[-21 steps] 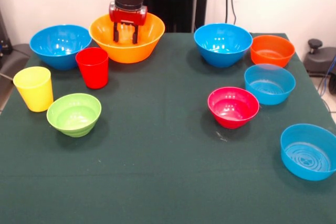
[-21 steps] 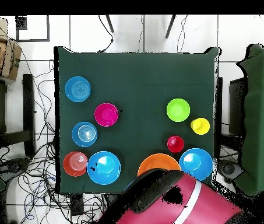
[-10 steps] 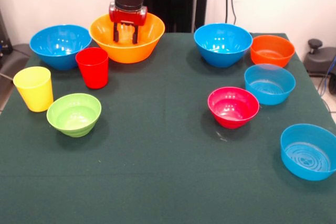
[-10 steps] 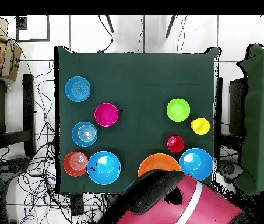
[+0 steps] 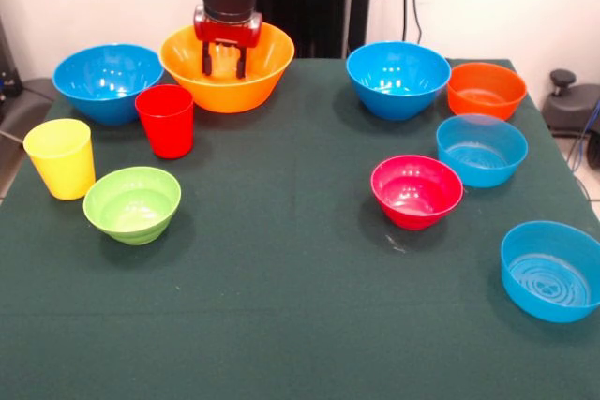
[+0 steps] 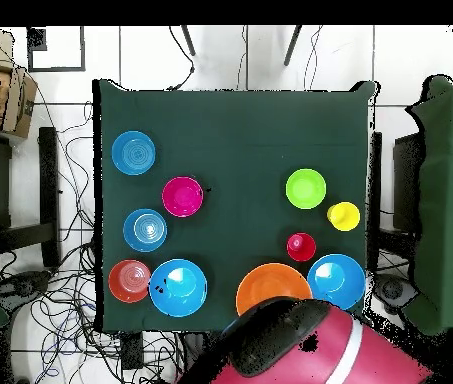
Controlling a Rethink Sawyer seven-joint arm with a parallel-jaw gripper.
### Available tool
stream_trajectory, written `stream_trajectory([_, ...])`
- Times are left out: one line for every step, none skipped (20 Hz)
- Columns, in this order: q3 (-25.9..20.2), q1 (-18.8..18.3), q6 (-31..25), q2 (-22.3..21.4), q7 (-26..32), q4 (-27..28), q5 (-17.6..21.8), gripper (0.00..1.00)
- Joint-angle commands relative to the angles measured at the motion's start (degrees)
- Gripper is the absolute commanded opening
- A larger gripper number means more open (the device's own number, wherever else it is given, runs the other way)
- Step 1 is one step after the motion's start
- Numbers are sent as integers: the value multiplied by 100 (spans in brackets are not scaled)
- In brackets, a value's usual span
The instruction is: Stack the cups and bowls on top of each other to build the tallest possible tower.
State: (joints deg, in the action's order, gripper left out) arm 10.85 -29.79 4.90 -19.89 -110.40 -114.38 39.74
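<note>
My gripper [image 5: 224, 65] hangs open and empty over the big yellow-orange bowl [image 5: 267, 67] at the table's far side. In the overhead view the arm hides the gripper and laps that bowl's [image 6: 270, 285] lower edge. No bowl or cup is stacked. The red cup [image 5: 167, 121] and yellow cup [image 5: 61, 158] stand left of the middle, by the light green bowl [image 5: 132, 203] and a deep blue bowl [image 5: 106, 81]. On the right are the other deep blue bowl [image 5: 397, 79], the orange bowl [image 5: 486, 89], two paler blue bowls [image 5: 481, 149] [image 5: 551, 271] and the pink-red bowl [image 5: 416, 190].
The dark green table cloth [image 5: 281, 306] covers the whole table. The red and black arm [image 6: 300, 350] fills the overhead view's lower middle. Cables lie on the floor [image 6: 60, 200] round the table, and a black stool [image 5: 572, 105] stands past the right edge.
The arm has drawn back a little toward its base, uncovering more of the big yellow-orange bowl in the overhead view. The gripper has stayed at the same height. No cup or bowl has moved.
</note>
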Motion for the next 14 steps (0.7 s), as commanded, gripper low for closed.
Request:
stream_trajectory([-1423, -425, -697, 372, 88, 2304, -279, 100])
stream_trajectory([-1478, -462, -773, 377, 103, 2346, -283, 100])
stream_trajectory([-1519, -488, -841, 386, 105, 2394, -295, 100])
stream_trajectory([-1570, -522, -912, 397, 111, 2442, -303, 100])
stream_trajectory([-1642, -570, -1021, 410, 149, 2503, -301, 100])
stream_trajectory([-1728, -631, -1127, 420, 192, 2551, -293, 100])
stream_trajectory([-1797, -682, -1212, 427, 219, 2584, -282, 100])
stream_trajectory([-1865, -732, -1298, 434, 247, 2617, -271, 100])
stream_trajectory([-1960, -797, -1404, 448, 307, 2677, -253, 100])
stream_trajectory([-2038, -853, -1485, 456, 350, 2712, -227, 100])
stream_trajectory([-2096, -894, -1561, 459, 369, 2738, -207, 100])
stream_trajectory([-2157, -936, -1663, 460, 404, 2766, -188, 100])
stream_trajectory([-2213, -973, -1749, 461, 428, 2791, -165, 100])
stream_trajectory([-2250, -997, -1805, 460, 424, 2809, -137, 100])
